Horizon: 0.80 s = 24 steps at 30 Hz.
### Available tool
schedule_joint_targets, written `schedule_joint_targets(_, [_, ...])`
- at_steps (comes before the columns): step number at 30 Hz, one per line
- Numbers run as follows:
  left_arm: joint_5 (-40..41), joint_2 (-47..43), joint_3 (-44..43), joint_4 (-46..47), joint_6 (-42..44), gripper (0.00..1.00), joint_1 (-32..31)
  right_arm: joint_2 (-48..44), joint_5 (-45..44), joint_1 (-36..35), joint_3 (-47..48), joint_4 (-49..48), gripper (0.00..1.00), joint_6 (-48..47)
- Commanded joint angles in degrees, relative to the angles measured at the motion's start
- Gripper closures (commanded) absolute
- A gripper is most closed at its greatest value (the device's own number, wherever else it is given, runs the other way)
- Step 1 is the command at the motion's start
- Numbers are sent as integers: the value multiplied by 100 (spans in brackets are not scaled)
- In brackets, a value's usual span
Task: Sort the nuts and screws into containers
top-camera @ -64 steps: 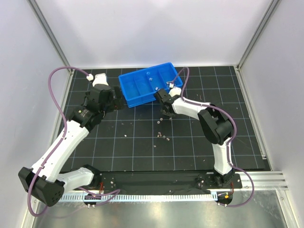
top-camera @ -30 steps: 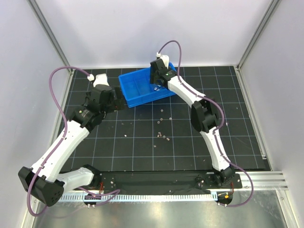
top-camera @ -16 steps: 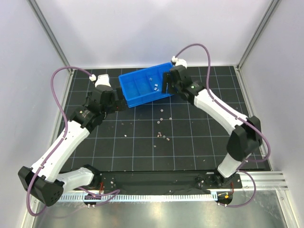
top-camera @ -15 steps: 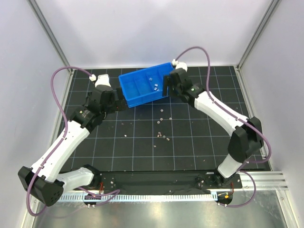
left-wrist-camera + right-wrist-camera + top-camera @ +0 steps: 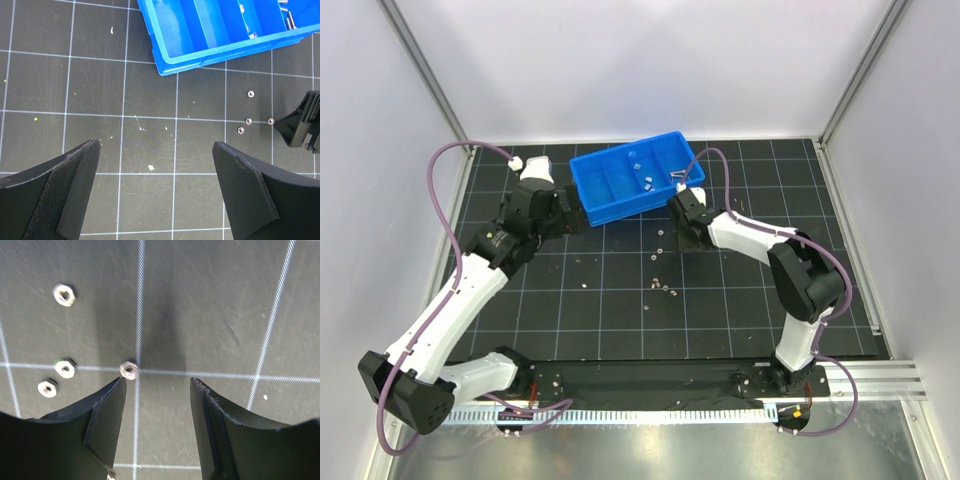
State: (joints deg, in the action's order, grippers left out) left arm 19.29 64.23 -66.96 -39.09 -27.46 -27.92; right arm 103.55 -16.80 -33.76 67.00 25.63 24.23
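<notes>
Now right gripper (image 5: 157, 385) down off tray (image 5: 625, 210), jaws parted beside nuts (image 5: 129, 369).

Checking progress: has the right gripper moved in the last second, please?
Yes; the right gripper pulled back from the blue tray's right end toward its base.

**Open mat between two grippers**

The blue tray (image 5: 630, 207) walls off the far middle. The left gripper (image 5: 156, 147), jaws wide, hangs near its left corner. The right gripper (image 5: 157, 381) sits low near its right corner. Loose nuts (image 5: 129, 369) dot the mat (image 5: 620, 300) between.
</notes>
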Motion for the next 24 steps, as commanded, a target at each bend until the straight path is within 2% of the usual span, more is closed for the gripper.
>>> schedule_joint_targets(1, [-92,-130,-125,139,13,0,76,165,-35,-43,392,-260,40,-41])
schedule_joint_targets(8, [-127,-103,-124,139,13,0,76,394,-25,-149,445,-242,43,20])
schedule_joint_targets(17, [-101,-121,-125,147,31,0,85,631,54,-201,507,-190,58,38])
schedule_joint_targets(24, [-92,-121,-133,139,31,0,85,833,45,-210,472,-225,64,20])
